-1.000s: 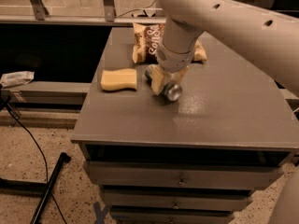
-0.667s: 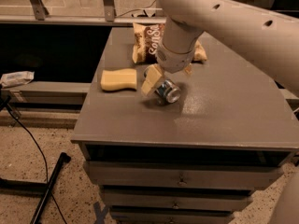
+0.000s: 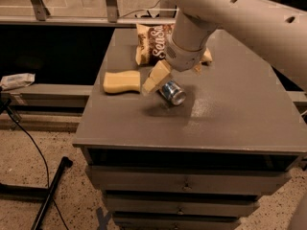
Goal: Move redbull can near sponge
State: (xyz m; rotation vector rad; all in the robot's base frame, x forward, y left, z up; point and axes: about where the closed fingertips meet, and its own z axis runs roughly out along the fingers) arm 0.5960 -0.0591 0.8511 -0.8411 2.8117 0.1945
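Observation:
The redbull can, silver with blue panels, lies tilted with its shiny round end toward me, on the grey table, with its shadow below it. My gripper comes down from the big white arm and is open above the can. One pale finger shows on the can's left; the other shows partly to its right. The pale yellow sponge lies flat near the table's left edge, a short gap left of that finger.
A brown snack bag with white lettering lies behind the gripper at the table's back. A small tan object peeks out behind the arm. Drawers sit under the tabletop. A white packet lies on the ledge at left; a cable and black pole are on the floor.
The gripper has opened and risen slightly, and the can has tilted a bit. The sponge and bag have not moved.

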